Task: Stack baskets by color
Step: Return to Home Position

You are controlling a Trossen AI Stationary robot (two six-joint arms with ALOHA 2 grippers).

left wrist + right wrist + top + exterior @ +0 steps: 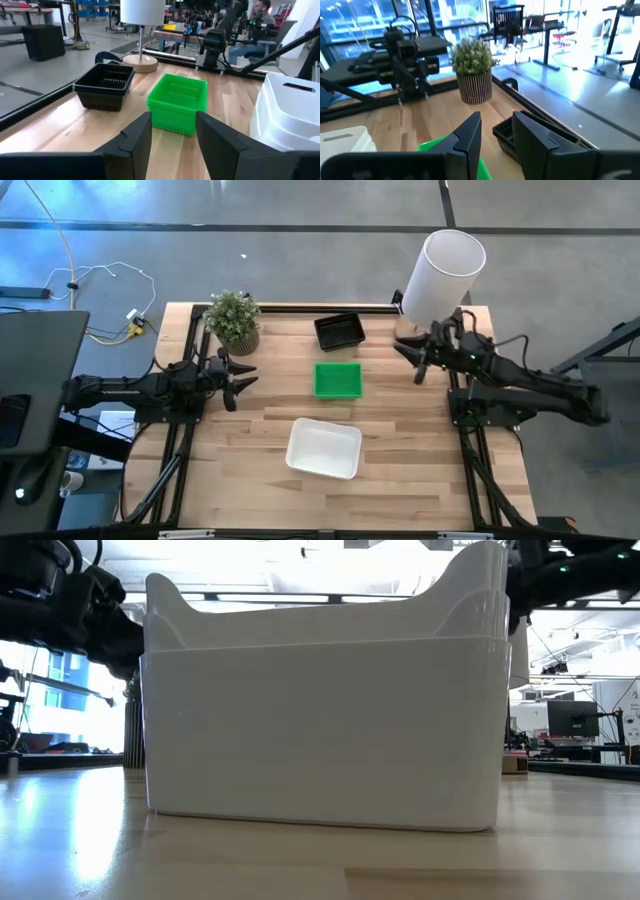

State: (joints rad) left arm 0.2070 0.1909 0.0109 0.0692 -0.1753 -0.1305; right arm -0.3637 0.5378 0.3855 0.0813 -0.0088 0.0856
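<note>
White stack (323, 448), green stack (337, 379), black stack (340, 331) sitting sorted; left gripper (243, 383), right gripper (408, 360) hanging open, empty; job looking done.

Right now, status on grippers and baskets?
Left gripper open, left edge. Right gripper open, right edge. Black baskets, green baskets, white baskets grouped apart mid-table. Plant near left gripper, lamp near right.

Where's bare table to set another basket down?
In the high view, two bare patches of table: lower left, between the left gripper and the white stack; lower right, between the white stack and the table's right edge, below the right gripper. Crowded: the centre line of black stack, green stack, white stack; plant and lamp stand at the far corners.
</note>
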